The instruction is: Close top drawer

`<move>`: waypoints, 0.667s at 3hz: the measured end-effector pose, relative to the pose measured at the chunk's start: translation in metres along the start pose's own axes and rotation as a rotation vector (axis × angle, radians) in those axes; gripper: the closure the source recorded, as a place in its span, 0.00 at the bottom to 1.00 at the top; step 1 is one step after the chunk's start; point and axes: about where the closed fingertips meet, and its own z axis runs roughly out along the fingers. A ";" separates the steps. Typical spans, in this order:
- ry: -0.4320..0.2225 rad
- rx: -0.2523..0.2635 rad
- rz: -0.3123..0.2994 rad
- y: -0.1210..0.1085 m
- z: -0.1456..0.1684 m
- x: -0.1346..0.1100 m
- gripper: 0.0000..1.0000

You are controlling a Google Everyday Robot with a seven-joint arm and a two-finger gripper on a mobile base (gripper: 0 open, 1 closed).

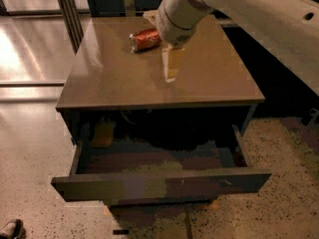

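Over cabinet (114,78), gripper (172,66), fully open, sits behind open drawer (159,184); I risk clipping cabinet edge coming round.

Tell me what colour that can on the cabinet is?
Red can, clearest in the camera view; the gripper hangs beside it.

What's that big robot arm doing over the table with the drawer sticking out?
A white robot arm's gripper hangs just above the brown-topped cabinet, close to a crumpled red drink can lying on its side. Below, the wide, shallow, dark grey-brown top drawer is pulled far out, and nothing is touching it. The job is to push that drawer shut, and that is not yet done.
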 end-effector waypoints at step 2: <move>-0.047 -0.021 -0.092 -0.034 0.037 0.000 0.00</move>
